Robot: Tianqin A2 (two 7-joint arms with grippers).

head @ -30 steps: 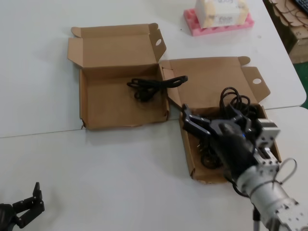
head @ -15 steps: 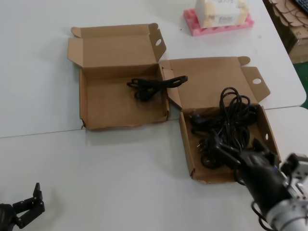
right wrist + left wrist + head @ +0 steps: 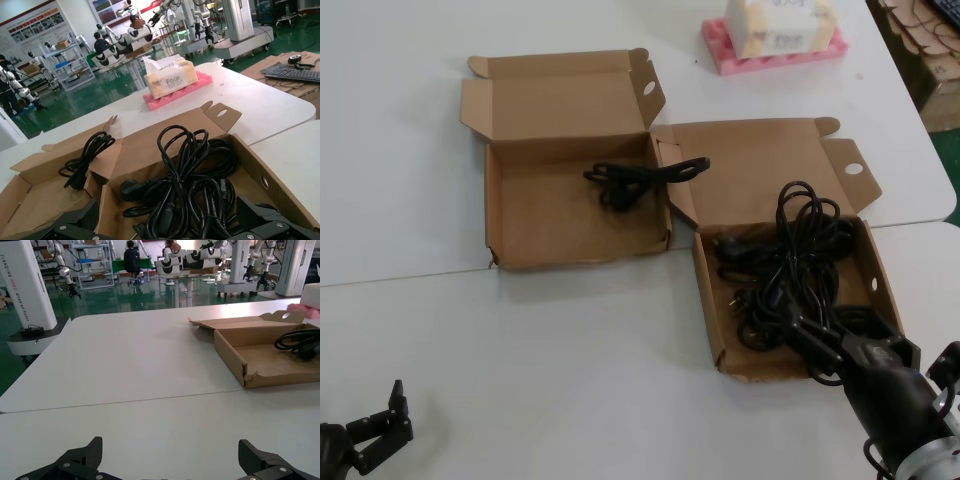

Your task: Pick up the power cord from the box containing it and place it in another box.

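Note:
The power cord (image 3: 635, 178), a small black bundle, lies in the left box (image 3: 540, 215), whose front wall is wavy and torn at a corner. One end hangs over its right wall. The cord also shows in the left wrist view (image 3: 297, 340) and the right wrist view (image 3: 85, 155). The right box (image 3: 705, 300) has a straighter front wall and holds a larger tangle of black cords (image 3: 790, 260). My right gripper (image 3: 830, 335) is open and empty at that box's near edge, well above the tangle (image 3: 185, 175). My left gripper (image 3: 395, 410) is open, parked at the near left.
A tissue pack on pink foam (image 3: 775, 35) stands at the back, also seen in the right wrist view (image 3: 170, 82). Cardboard pieces (image 3: 920, 40) lie past the table's right edge. A seam runs across the table in front of the left box.
My right gripper has pulled back toward me, from over the right box's tangle to its near edge, empty. The power cord and the left arm have not moved.

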